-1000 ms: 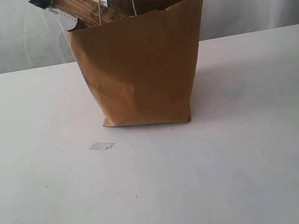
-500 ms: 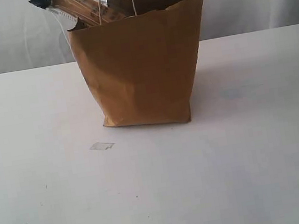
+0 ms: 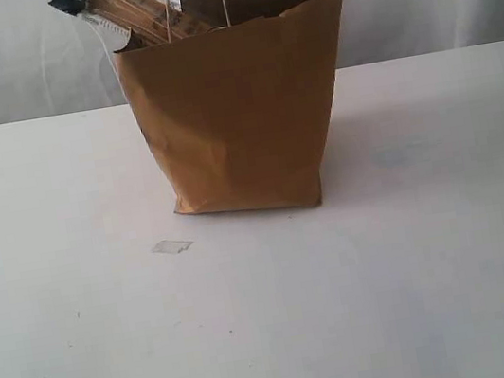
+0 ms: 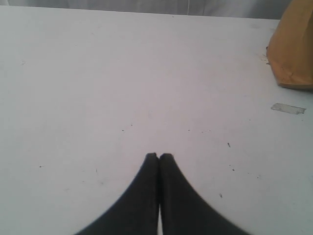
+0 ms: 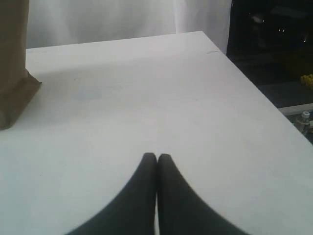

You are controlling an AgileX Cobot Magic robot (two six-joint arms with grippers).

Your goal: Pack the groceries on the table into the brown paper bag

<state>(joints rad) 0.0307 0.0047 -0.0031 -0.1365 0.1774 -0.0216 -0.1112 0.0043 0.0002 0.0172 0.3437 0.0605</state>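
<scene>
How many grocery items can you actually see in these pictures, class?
1: the long pasta packet sticks out of the top of the brown paper bag, at its left corner in the exterior view. Other groceries may be hidden inside the bag.

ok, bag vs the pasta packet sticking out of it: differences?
The brown paper bag stands upright on the table; the pasta packet leans tilted out of its top. The bag is plain brown; the packet is printed, with a dark end. The bag shows whole; the packet only its upper end. Both are brownish.
</scene>
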